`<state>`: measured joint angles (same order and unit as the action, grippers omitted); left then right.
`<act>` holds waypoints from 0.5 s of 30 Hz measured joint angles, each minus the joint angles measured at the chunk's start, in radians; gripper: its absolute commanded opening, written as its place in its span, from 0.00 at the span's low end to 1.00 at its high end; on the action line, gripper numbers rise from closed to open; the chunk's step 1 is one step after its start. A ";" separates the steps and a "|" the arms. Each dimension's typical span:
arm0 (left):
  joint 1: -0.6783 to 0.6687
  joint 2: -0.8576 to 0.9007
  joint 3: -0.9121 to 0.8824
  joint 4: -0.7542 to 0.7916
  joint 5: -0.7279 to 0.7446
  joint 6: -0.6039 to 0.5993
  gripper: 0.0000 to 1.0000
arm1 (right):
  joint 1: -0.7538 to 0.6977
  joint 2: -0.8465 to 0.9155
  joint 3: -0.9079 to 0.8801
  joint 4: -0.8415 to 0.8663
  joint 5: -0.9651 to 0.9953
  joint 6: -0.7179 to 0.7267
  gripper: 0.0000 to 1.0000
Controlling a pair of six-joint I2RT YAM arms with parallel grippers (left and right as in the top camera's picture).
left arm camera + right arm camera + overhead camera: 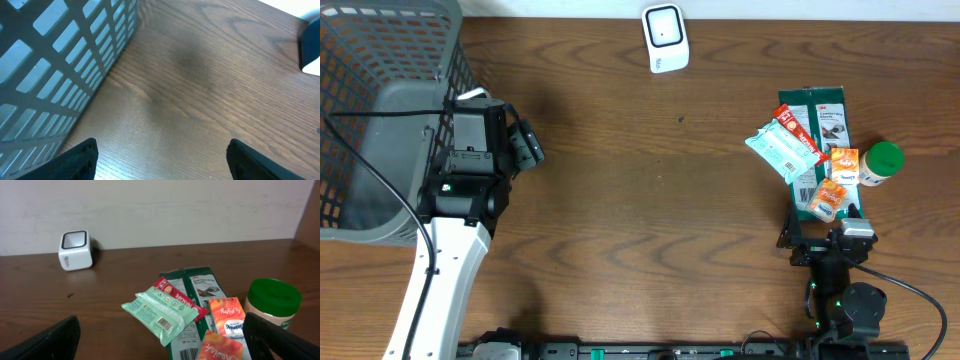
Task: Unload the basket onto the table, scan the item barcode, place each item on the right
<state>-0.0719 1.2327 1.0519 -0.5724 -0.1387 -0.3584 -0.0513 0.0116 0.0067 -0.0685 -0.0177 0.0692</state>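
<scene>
A wooden table (640,200) is seen from above. A grey mesh basket (380,20) is set at its far left corner. The left gripper (162,162) is held beside the basket above bare wood, its jaws spread wide and empty. The right gripper (162,342) is likewise spread wide, with nothing held, just before a heap of goods. A dark green package (825,115) is overlaid by a mint-green packet (160,312) with its barcode facing up, a red packet (798,135) and two orange packets (844,165). A green-lidded jar (882,162) is placed beside them. A white scanner (665,38) is stood at the far edge, well apart.
</scene>
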 measured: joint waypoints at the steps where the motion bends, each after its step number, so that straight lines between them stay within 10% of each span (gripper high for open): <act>1: 0.000 0.000 0.000 0.000 0.000 0.000 0.83 | 0.000 0.000 0.000 0.000 0.000 0.000 0.99; 15: 0.020 -0.148 0.000 -0.071 -0.061 0.000 0.83 | 0.000 0.000 0.000 0.000 0.000 0.000 0.99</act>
<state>-0.0517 1.0847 1.0519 -0.6430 -0.1997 -0.3584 -0.0513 0.0116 0.0067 -0.0689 -0.0174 0.0692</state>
